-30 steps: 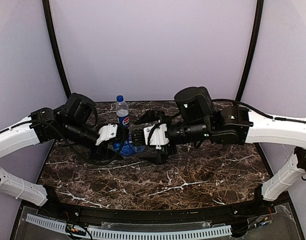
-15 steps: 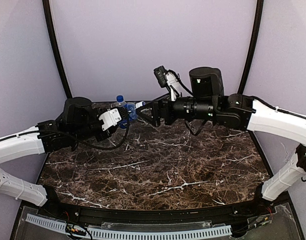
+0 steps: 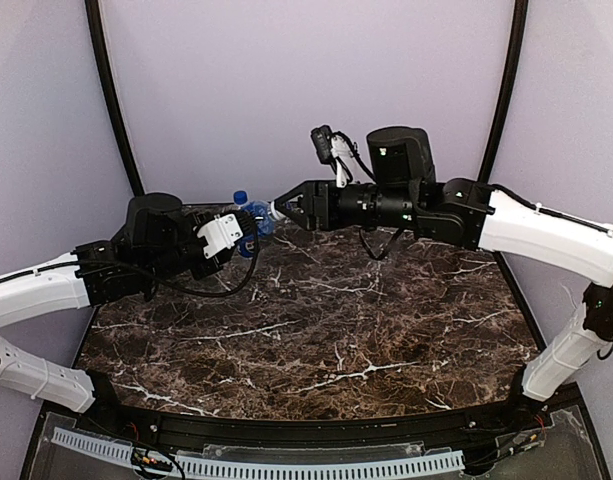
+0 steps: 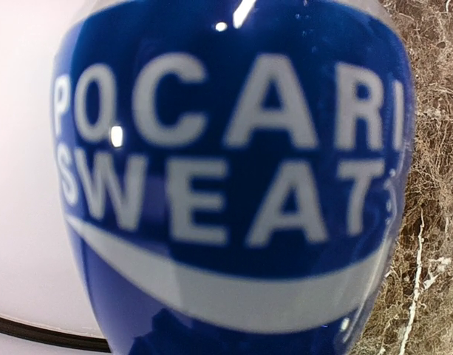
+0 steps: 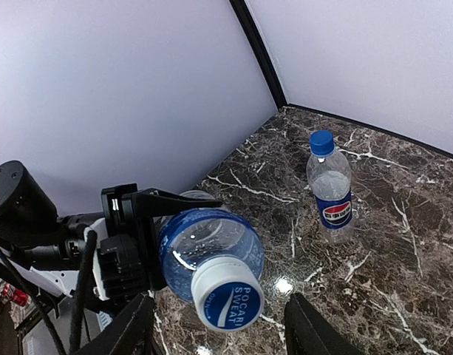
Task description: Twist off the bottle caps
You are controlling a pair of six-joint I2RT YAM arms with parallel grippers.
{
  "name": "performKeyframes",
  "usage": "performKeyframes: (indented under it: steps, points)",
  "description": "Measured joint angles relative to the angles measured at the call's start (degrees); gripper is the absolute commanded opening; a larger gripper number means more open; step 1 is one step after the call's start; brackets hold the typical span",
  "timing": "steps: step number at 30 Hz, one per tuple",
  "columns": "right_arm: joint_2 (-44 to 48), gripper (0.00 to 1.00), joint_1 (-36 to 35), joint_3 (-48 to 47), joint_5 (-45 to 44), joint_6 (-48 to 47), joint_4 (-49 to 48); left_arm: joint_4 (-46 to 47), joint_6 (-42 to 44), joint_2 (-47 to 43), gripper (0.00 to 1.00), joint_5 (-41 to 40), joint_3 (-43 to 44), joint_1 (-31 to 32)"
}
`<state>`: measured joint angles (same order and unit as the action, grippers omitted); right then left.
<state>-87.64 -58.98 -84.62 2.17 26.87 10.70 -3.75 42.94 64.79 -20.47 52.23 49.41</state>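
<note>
The left gripper (image 3: pixel 248 232) clamps the Pocari bottle (image 5: pixel 208 248) in mid-air above the table (image 5: pixel 403 244). Its long axis is roughly level, and the cap (image 5: pixel 227 303) points straight at the right gripper (image 5: pixel 221 310). That gripper's 2 fingers (image 5: pixel 130 329) flank the cap with gaps either side, gripping nothing. The right wrist view shows those gaps and a capped Pepsi bottle (image 5: pixel 332 188) standing beyond; the left wrist view shows mostly the label.

Under me lies a dark stone table (image 3: pixel 336 330) with thin white lines. Pale purple walls (image 3: pixel 306 90) stand behind it and beside it. A small spot of light (image 5: pixel 283 285) shines on it.
</note>
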Motion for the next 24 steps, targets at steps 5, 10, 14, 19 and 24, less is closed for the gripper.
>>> performKeyframes:
  steps: [5, 10, 14, 19, 24]
  points:
    - [-2.0, 0.41, 1.0, 0.0, 1.3, 1.5, -0.3, 0.6, 0.3, 0.0, 0.37, 0.0, 0.0, 0.0]
    - [-2.6, 0.30, 1.1, -0.1, 3.0, 1.6, -0.6, 0.7, 0.4, 0.0, 0.37, 0.1, -0.5, 0.0]
    - [-2.6, 0.13, 1.4, -0.1, 4.8, 1.4, -1.2, 0.9, 0.5, 0.0, 0.37, 0.3, -0.6, 0.0]
    - [-3.2, 0.00, 2.7, -0.2, 10.1, -1.4, -1.7, 0.3, 0.5, -0.2, 0.36, 1.6, -0.7, -0.1]
    - [-3.1, 0.00, 3.3, -0.2, 16.8, -13.2, 0.2, -6.4, -1.9, -1.5, 0.36, 9.0, 0.2, -0.9]
